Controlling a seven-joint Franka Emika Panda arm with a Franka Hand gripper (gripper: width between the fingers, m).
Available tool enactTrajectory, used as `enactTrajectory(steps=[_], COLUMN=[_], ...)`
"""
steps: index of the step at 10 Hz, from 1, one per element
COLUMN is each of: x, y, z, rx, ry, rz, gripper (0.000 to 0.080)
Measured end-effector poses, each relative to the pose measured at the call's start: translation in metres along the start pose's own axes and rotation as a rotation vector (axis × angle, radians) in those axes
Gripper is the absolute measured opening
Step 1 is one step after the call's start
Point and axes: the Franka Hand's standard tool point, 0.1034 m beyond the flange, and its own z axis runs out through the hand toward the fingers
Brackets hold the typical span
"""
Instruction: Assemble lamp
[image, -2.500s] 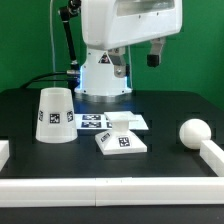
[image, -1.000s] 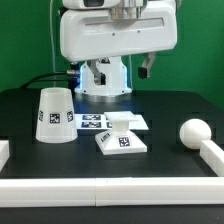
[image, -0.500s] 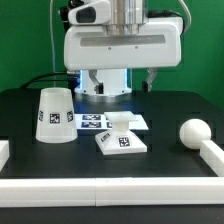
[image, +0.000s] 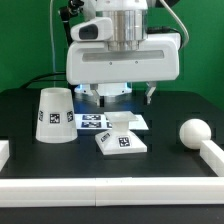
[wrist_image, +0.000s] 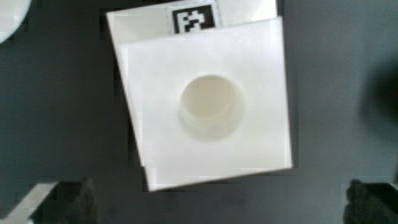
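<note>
Three white lamp parts sit apart on the black table (image: 165, 108). In front of the base (image: 122, 142), a white rail (image: 110, 190) runs along the table's near edge. The base is a pedestal with a square top and tags on its sloped foot. In the wrist view the base (wrist_image: 205, 100) shows a shallow round socket (wrist_image: 210, 105) at its middle. To the exterior view's right of the base lies the bulb (image: 194, 131), close against a side rail (image: 214, 155). To the exterior view's left of the base the shade (image: 55, 115) stands wide end down, tags on its wall. Just behind the base lies the marker board (image: 98, 122); whether they touch I cannot tell. Over the base hangs the gripper (image: 120, 95), its two dark fingers (wrist_image: 64, 200) spread wide apart with nothing between them and clear of the base.
</note>
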Motion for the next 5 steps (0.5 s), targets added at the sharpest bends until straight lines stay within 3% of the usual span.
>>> enactTrajectory(steps=[5], x=[-0.004], y=[0.001], z=[0.019], rx=[0.0], ry=[-0.003], rz=[-0.026], gripper=[0.0699])
